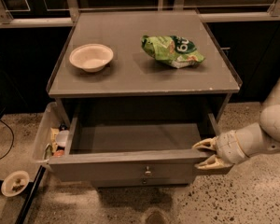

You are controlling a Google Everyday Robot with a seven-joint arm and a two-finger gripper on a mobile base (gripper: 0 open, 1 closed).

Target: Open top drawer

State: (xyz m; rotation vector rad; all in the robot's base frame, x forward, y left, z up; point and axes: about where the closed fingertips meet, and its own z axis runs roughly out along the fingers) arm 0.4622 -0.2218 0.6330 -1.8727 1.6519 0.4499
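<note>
Gripper [207, 154] sits at the front right of the cabinet [130, 80]. Its two pale fingers [204, 145] are spread, one above and one below the right end of the front panel of the top drawer [126, 166]. We cannot tell whether they press on it. We see that drawer pulled well out from the cabinet, its grey inside open to view. On the cabinet's top lie a white bowl [91, 57] at left and a green bag [172, 50] at right.
</note>
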